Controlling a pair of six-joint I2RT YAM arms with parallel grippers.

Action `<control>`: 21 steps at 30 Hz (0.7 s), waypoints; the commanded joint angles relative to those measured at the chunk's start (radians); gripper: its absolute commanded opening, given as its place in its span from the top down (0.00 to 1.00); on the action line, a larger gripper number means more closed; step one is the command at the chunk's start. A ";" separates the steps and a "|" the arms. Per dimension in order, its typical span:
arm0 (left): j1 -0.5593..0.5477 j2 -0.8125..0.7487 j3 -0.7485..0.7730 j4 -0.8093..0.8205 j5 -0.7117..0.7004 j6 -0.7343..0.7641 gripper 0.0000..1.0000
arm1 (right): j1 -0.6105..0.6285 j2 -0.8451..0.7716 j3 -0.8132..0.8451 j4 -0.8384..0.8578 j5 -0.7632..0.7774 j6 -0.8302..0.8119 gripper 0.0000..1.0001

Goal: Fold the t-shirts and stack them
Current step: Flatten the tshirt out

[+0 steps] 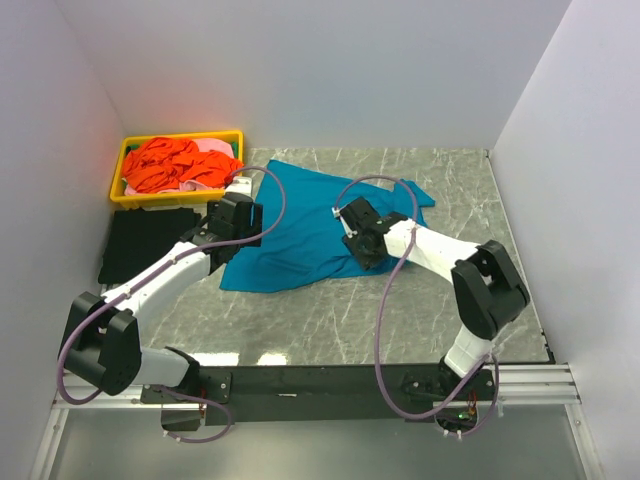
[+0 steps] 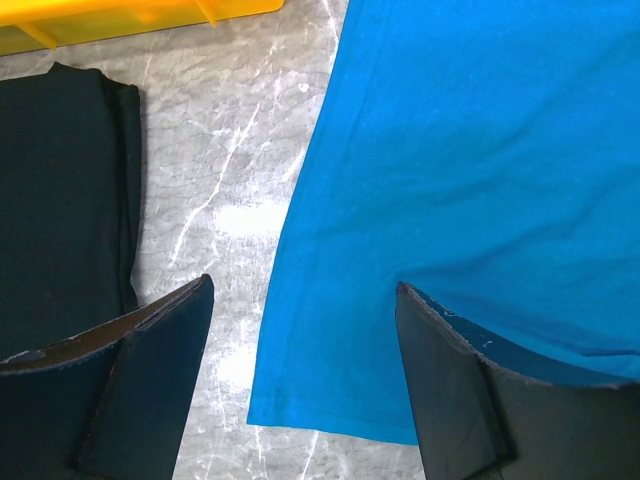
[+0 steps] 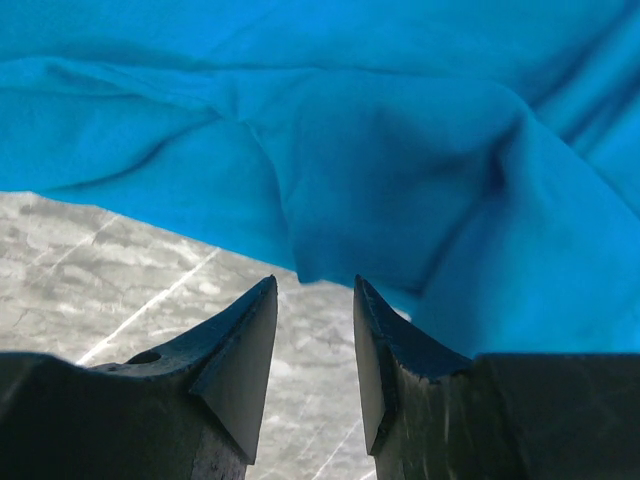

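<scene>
A large teal-blue t-shirt lies spread and partly rumpled on the marble table. My left gripper hovers over its left edge, open wide and empty. In the left wrist view the gripper straddles the shirt's side edge and lower corner. A folded black t-shirt lies left of it and also shows in the left wrist view. My right gripper is over the teal shirt's near right part. In the right wrist view it is a little open, with the rumpled cloth edge just beyond the tips and nothing between them.
A yellow plastic tray at the back left holds orange-red and pink shirts; its wall shows in the left wrist view. White walls close in the table on three sides. Bare marble lies near the front.
</scene>
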 commanded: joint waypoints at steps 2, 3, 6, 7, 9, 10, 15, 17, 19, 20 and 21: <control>0.003 0.003 0.010 0.017 -0.005 0.011 0.21 | 0.010 0.055 0.063 0.030 -0.026 -0.049 0.56; 0.003 0.006 0.012 0.017 -0.004 0.009 0.21 | 0.010 0.064 0.068 0.026 -0.026 -0.053 0.56; 0.003 0.010 0.015 0.014 -0.005 0.009 0.21 | 0.008 0.100 0.085 0.012 -0.026 -0.060 0.57; 0.003 0.012 0.015 0.016 -0.005 0.009 0.21 | 0.008 0.109 0.085 0.013 -0.021 -0.061 0.57; 0.003 0.012 0.016 0.014 -0.004 0.009 0.21 | 0.008 0.115 0.083 0.013 -0.005 -0.064 0.58; 0.003 0.013 0.018 0.014 -0.001 0.009 0.21 | 0.008 0.121 0.083 0.012 -0.001 -0.066 0.59; 0.003 0.020 0.016 0.014 0.002 0.009 0.22 | 0.010 0.118 0.077 -0.008 0.006 -0.064 0.76; 0.005 0.023 0.019 0.013 0.004 0.009 0.22 | 0.010 0.103 0.069 -0.019 -0.003 -0.058 0.90; 0.005 0.021 0.019 0.011 0.004 0.009 0.21 | 0.013 0.075 0.065 -0.043 -0.015 -0.050 0.97; 0.005 0.023 0.018 0.011 0.006 0.011 0.21 | 0.016 0.063 0.060 -0.052 -0.018 -0.040 1.00; 0.005 0.023 0.021 0.010 0.006 0.011 0.21 | 0.019 0.052 0.057 -0.063 -0.020 -0.035 1.00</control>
